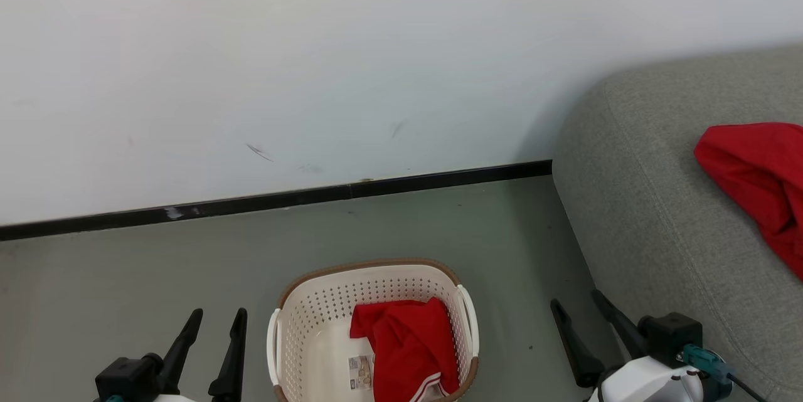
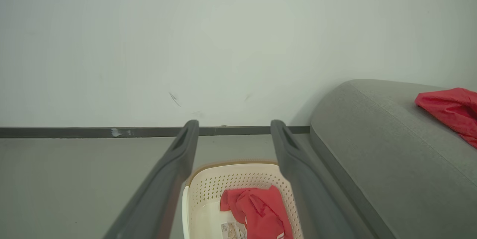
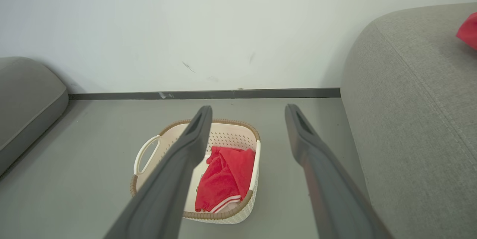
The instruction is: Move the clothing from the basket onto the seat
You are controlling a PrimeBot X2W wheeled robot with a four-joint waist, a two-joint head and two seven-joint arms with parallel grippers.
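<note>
Flanking the cream perforated plastic basket (image 1: 370,264), left gripper (image 1: 217,317) and right gripper (image 1: 576,300) hang open-jawed, empty, likely readying to lift its red fabric garment (image 1: 408,339) onto the grey woven sofa (image 1: 659,232).

A garment (image 1: 408,342) lies in the basket (image 1: 313,314), on the floor (image 1: 125,276) left of the seat (image 1: 640,232) bearing a second garment (image 1: 756,167).
</note>
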